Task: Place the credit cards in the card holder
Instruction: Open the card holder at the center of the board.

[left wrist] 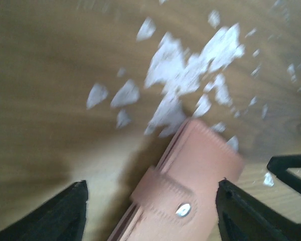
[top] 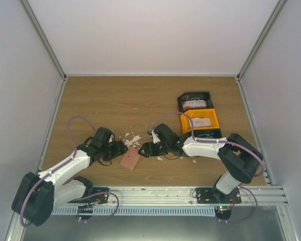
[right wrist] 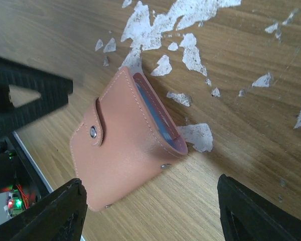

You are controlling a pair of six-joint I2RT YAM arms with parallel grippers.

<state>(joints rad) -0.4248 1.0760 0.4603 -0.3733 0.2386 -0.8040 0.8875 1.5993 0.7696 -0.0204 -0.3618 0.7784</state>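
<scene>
Card holder lies on wood table, strap snapped shut, between the two grippers, a bit toward the bases. Long axis slants far-right to near-left. Left gripper & right gripper: jaws spread wide, empty, about equally near; holder sits w/in each gap in wrist views. Black bin, orange bin side by side, far right. Credit cards inside, count unclear. Blue at holder mouth: lining or card, can't tell. White scraps just beyond.
</scene>
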